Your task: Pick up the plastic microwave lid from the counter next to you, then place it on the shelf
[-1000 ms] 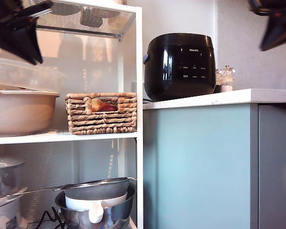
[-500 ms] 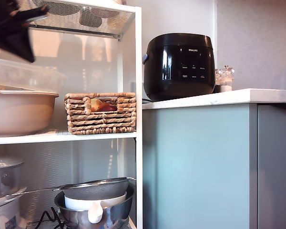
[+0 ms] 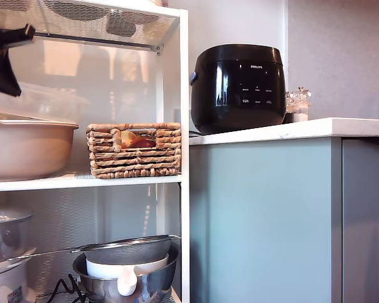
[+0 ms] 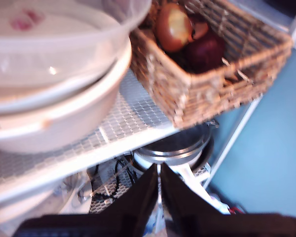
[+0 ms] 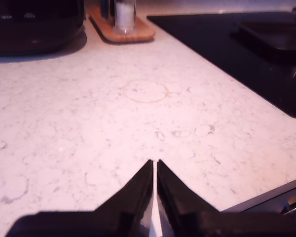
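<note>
My first gripper [image 4: 159, 185] and my second gripper [image 5: 154, 170] — jaws seemingly closed, empty.

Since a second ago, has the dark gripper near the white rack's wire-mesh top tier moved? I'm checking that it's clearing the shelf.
Yes. The dark gripper has slid toward the exterior view's left edge, away from the woven wicker basket, and is now mostly out of frame.

Shelf [image 3: 82, 182]: your bowl [image 3: 25, 148] sits at the exterior view's left, the basket [image 3: 134, 149] just beside it on the right.
Lid [image 4: 49, 44]: on the bowl (its rim above the bowl's).
Counter [image 3: 290, 129]: right of the rack; cooker [image 3: 238, 87] stands on it.
</note>
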Tool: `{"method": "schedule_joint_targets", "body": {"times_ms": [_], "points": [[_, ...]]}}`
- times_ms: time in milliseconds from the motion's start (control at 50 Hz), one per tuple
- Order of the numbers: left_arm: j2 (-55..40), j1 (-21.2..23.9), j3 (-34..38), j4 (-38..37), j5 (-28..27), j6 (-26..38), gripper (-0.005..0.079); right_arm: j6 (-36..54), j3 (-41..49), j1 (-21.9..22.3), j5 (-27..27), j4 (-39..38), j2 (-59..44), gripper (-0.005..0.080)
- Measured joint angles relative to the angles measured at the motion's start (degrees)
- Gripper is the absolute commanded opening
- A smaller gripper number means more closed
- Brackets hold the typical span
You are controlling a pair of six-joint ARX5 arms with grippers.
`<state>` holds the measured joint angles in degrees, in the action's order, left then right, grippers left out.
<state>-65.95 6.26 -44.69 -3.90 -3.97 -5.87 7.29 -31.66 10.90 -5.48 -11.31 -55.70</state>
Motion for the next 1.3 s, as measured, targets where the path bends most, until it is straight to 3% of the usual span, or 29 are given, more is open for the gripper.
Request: {"method": "schedule_joint_targets", "body": {"times_ms": [120,280,680,1120,1300], "points": [[3.04,0.00,2.99,2.27,1.05,-0.02,-0.0019,-2.97,4.57,0.33,-0.26,-3.43,4.13,-0.0011],[8.96,0.00,7.08,4.81,2.27,-0.39,-0.0019,-4.37,8.22,0.20,-4.57,-4.24,11.41,-0.0011],[17.86,0.00,20.65,10.56,5.07,-1.97,-0.0019,-4.48,18.47,-3.54,-4.24,-3.34,28.41,-0.0011],[34.10,0.00,31.06,12.35,6.62,-3.50,-0.0019,-4.68,24.22,-4.76,-4.46,7.43,46.56,-0.0011],[41.27,0.00,32.96,8.48,6.64,-4.20,-0.0019,-4.63,25.81,-6.19,-4.57,13.31,53.55,-0.0011]]}}
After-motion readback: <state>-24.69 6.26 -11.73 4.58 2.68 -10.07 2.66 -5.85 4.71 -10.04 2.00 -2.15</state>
